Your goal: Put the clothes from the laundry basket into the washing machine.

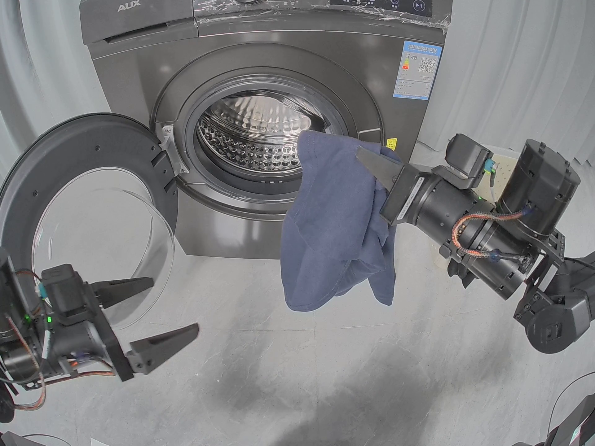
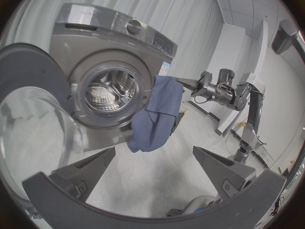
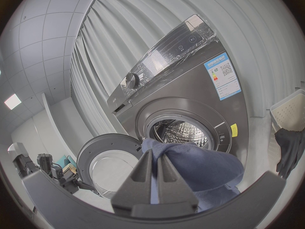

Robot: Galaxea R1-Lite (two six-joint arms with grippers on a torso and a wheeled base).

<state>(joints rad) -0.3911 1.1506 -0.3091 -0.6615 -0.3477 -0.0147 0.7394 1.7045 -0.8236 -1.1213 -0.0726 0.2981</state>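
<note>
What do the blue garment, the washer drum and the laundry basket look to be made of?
Blue garment: soft matte fabric, possibly cotton; it hangs in limp folds.
Drum: shiny metal, probably stainless steel; embossed perforated walls catch the light.
Laundry basket: apparently rigid cream plastic, with rows of small holes.

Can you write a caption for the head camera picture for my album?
The right gripper holds a blue garment in front of the open washing machine while the left gripper hangs open.
</note>
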